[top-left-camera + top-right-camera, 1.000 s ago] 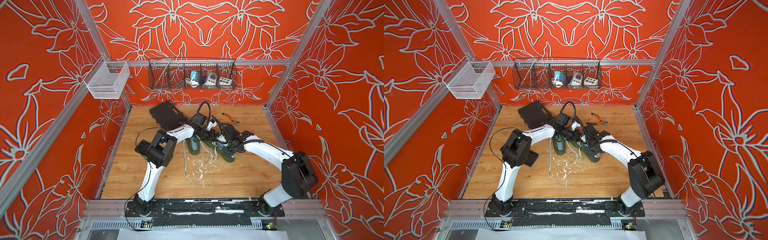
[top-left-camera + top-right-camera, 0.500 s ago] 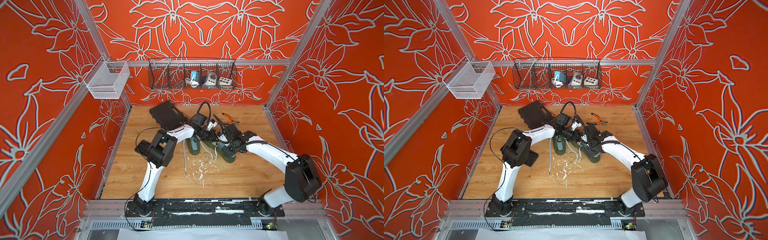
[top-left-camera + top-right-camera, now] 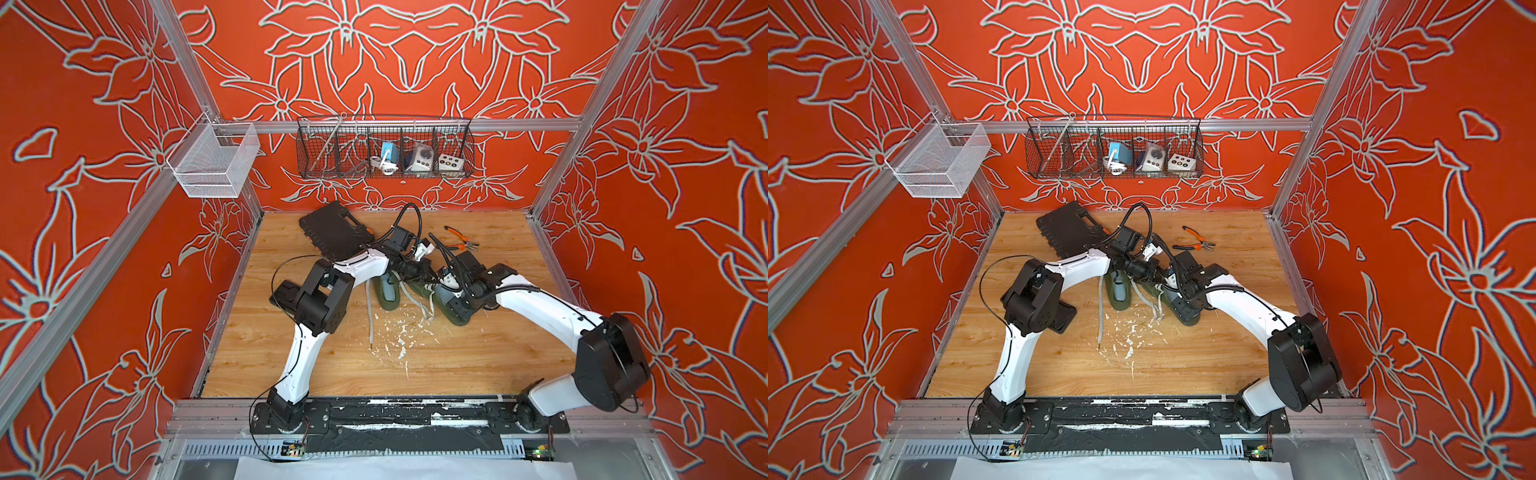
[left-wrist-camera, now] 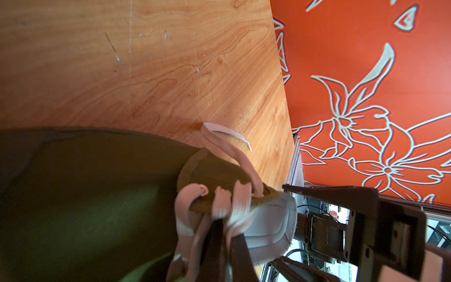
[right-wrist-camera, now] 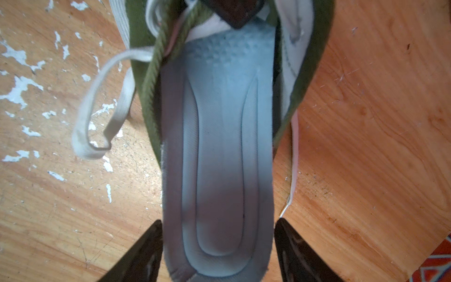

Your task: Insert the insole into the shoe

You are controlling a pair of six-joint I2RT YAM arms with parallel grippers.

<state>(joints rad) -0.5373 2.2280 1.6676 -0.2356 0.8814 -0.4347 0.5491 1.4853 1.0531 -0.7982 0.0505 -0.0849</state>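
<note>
Foam insole (image 5: 219,146), ridged, sits between parted right pincer (image 5: 218,219); left pincer (image 4: 228,246) clamps olive shoe (image 5: 144,80).

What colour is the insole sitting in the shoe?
Pale grey insole, bluish toward the toe, inside the green shoe; clearest in the right wrist view.

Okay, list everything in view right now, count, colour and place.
shoes: 2, olive green, centre of the wooden table
insole: 1, grey, partly in the shoe under the right arm
laces: several, white, loose by the shoes
flakes: many, white, on the table
tool case: 1, black, back left
pliers: 1, orange-handled, back
wire basket: 1, black, back wall
mesh basket: 1, white, left rail
left gripper: 1, black, shut on that shoe's tongue
right gripper: 1, black, open astride the insole's heel
</note>
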